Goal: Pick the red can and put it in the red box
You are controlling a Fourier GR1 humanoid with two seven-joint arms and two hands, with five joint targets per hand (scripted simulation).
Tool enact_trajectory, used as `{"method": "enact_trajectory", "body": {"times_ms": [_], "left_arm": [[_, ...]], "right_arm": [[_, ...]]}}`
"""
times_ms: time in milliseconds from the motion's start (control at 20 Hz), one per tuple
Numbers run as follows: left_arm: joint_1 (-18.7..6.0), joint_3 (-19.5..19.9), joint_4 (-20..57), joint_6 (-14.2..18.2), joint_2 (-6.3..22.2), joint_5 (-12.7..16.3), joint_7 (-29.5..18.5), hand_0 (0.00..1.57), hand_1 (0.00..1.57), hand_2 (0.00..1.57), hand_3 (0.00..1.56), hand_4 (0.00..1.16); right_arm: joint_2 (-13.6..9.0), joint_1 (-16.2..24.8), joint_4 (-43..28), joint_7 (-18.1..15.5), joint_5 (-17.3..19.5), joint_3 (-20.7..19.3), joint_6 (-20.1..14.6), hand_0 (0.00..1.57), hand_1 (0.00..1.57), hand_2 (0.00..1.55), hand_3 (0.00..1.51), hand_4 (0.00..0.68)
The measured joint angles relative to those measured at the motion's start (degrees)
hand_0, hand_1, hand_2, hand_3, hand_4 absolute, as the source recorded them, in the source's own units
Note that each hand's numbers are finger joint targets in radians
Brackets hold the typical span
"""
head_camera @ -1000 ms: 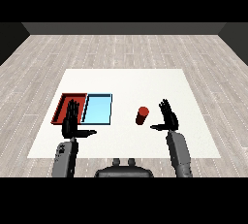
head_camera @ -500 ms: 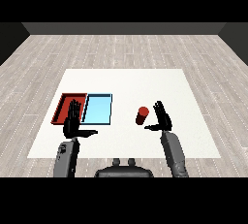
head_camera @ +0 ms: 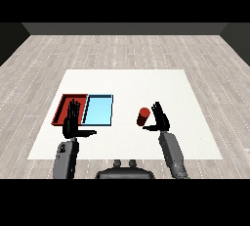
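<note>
A: Where is the red can (head_camera: 143, 117) sitting?
B: Upright on the surface, right of the light blue tray (head_camera: 98, 110), just beside the unclenched right hand (head_camera: 159, 120).
A: Handling?
B: Probably light, stiff, slick; I'm suggesting gripping mid-body.

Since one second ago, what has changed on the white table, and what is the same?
The robot's right hand has moved left, toward the small red cylindrical can, and is now right beside it with fingers straight; it has not closed round it. The can stands where it stood. The left hand, the flat red tray and the light blue tray have stayed as they were.
</note>
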Motion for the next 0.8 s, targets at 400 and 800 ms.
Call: {"method": "enact_trajectory", "body": {"times_ms": [400, 800], "left_arm": [[-0.4, -0.7, -0.2, 0.2, -0.8, 0.0, -0.4, 0.0, 0.0, 0.0, 0.0, 0.0], [1.9, -1.0, -4.1, 0.2, -0.7, 0.3, 1.4, 0.0, 0.0, 0.0, 0.0, 0.0]], "right_arm": [[-0.1, -2.6, 3.8, -0.7, -0.7, 1.3, -1.4, 0.0, 0.0, 0.0, 0.0, 0.0], [0.3, -3.9, 5.5, -0.6, -2.0, 4.0, -5.5, 0.0, 0.0, 0.0, 0.0, 0.0]]}}
